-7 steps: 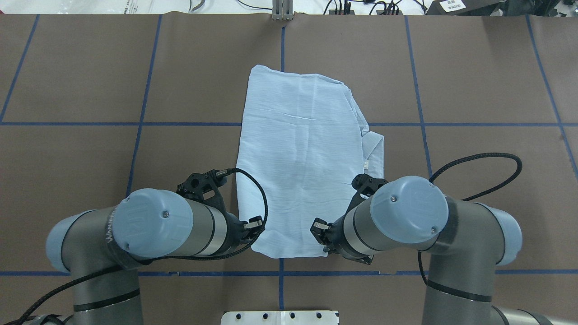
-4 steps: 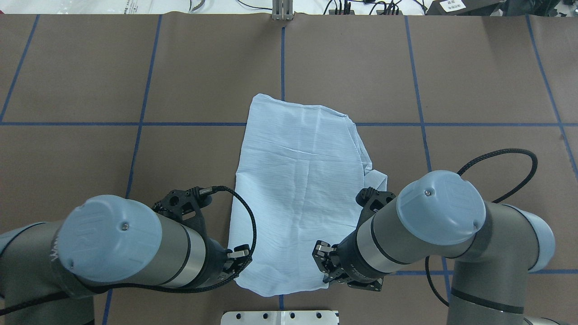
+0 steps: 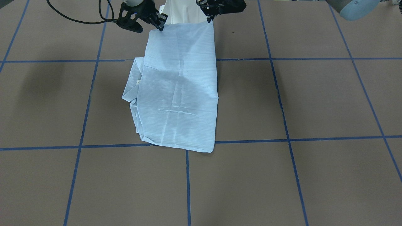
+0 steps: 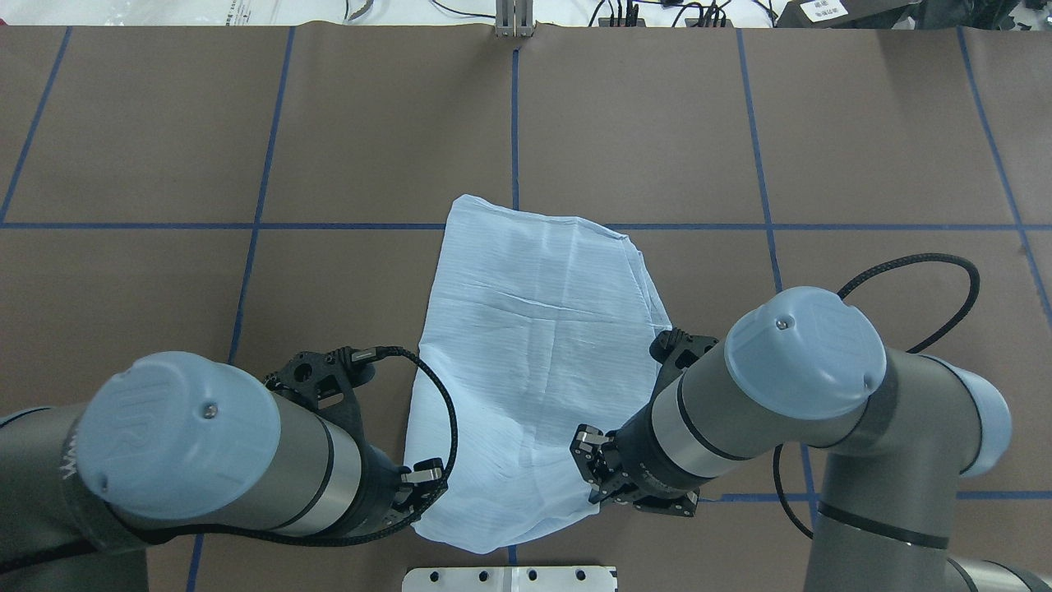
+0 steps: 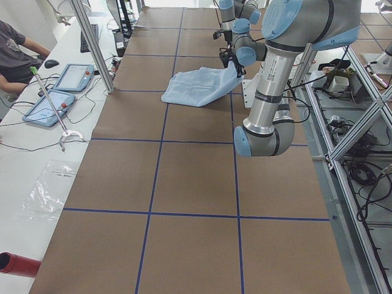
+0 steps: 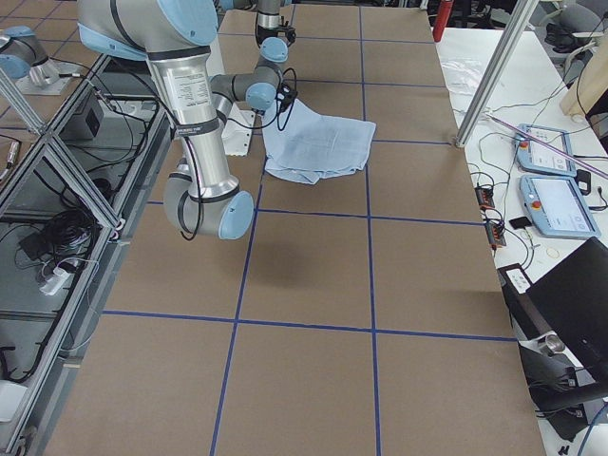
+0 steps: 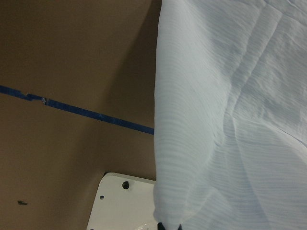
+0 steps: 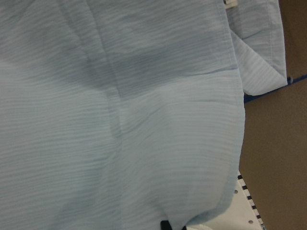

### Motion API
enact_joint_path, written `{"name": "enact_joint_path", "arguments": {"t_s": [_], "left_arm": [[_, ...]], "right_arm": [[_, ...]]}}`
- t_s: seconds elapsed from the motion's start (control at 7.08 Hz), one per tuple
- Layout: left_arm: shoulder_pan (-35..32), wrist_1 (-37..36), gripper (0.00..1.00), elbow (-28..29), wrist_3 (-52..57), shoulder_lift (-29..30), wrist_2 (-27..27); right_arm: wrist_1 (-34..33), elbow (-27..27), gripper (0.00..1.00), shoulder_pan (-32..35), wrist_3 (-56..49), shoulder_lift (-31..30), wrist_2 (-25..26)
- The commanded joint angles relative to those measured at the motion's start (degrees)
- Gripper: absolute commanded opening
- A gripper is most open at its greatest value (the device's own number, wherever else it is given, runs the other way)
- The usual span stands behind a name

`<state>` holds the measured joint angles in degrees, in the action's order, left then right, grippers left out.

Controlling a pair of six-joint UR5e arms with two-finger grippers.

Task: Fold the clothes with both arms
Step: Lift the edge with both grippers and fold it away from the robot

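**Clerk:** Entry one, left claw (image 4: 429, 483)?

**Checker:** Clamped on the near left corner of the shirt (image 4: 534, 353). The left wrist view shows the hem nipped between the black fingertips (image 7: 162, 226).

**Clerk:** Entry two, right claw (image 4: 593, 481)?

**Checker:** Likewise pinched tight, on the near right corner of the same hem.

**Clerk:** Entry three, the shirt?

**Checker:** One piece, pale blue, finely striped, folded into a long panel. The near edge is held up off the counter (image 4: 164, 123) between the two claws, just above the white base plate (image 4: 509, 578). The rest slopes down and lies flat mid-counter, its far corner just past a blue tape line (image 4: 329, 226). On the robot's right side a layered flap with a small white tag (image 3: 137, 82) juts out from the panel.

**Clerk:** Entry four, the arms?

**Checker:** Left arm (image 4: 205, 444) and right arm (image 4: 781, 378), one on each side of the shirt. Both are bent low at the near counter edge, with wrists turned inward. A black cable (image 4: 929, 263) loops out beyond the right arm.
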<state>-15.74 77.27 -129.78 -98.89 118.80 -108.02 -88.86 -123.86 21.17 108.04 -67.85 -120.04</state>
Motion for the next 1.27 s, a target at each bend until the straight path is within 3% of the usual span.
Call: {"name": "enact_joint_path", "arguments": {"t_s": [0.0,0.71,1.13], "left_arm": [[-5.68,5.58,0.0,5.22,4.22,0.47,-0.08],[-15.71,22.88,0.0,23.93,5.47,5.82,-0.26],[-18.61,26.85,0.0,31.15,7.38,9.6,0.01]], "right_arm": [[0.0,3.53,0.0,4.3,-2.56,0.69,3.83],[0.0,15.31,0.0,13.1,-12.39,6.58,5.78],[0.18,24.86,0.0,16.53,-18.74,11.04,5.79]]}}
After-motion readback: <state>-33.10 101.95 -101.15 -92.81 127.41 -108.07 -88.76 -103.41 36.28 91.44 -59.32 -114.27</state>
